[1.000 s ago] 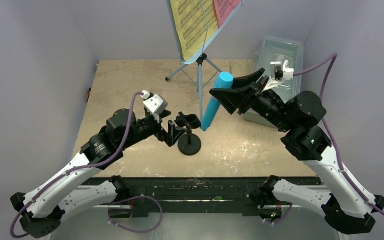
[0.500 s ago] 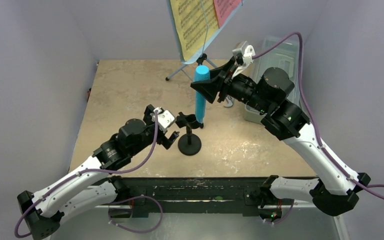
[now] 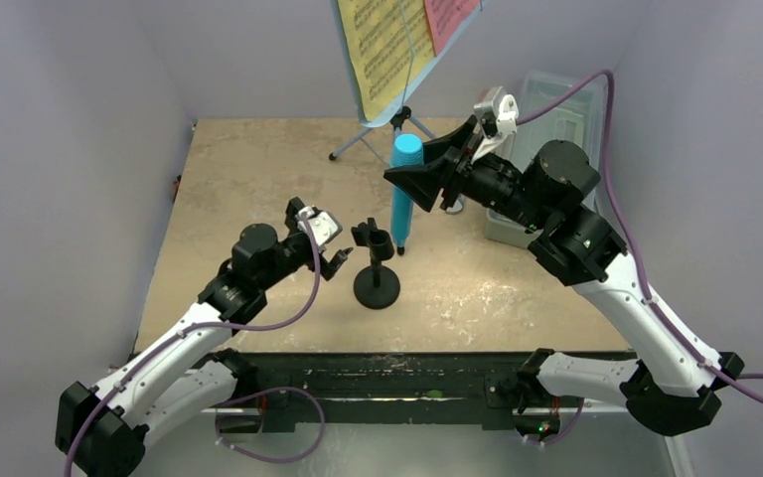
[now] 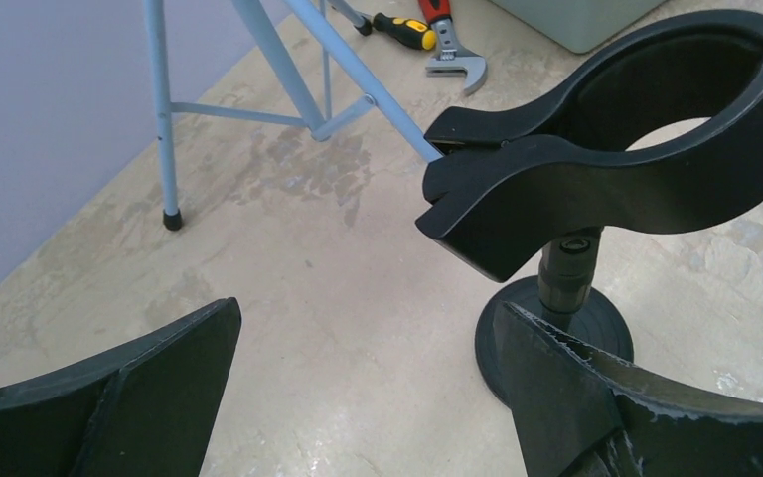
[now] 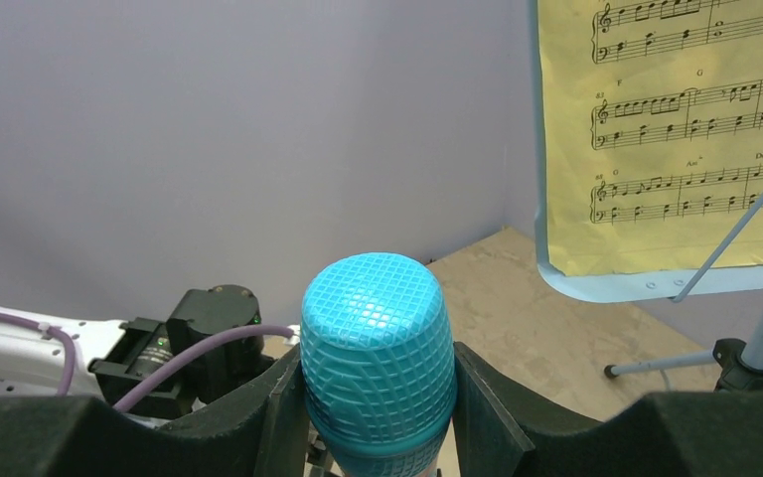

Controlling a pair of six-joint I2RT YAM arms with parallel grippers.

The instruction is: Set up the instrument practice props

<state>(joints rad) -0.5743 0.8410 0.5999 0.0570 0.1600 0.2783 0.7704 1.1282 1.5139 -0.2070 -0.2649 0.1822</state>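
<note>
While lavender walls are boxing in the mottled beige tabletop, I am clamping the cyan microphone upright in my right gripper, its cross-hatched domed head sitting between my black fingers and its lower end hanging near the curved black clip of the mic stand. My left gripper is gaping wide, empty, just beside that round-based stand.

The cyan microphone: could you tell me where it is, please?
Top view: the cyan microphone stands upright mid-table in the right claw, its lower end beside the clip of the black round-base mic stand.
</note>
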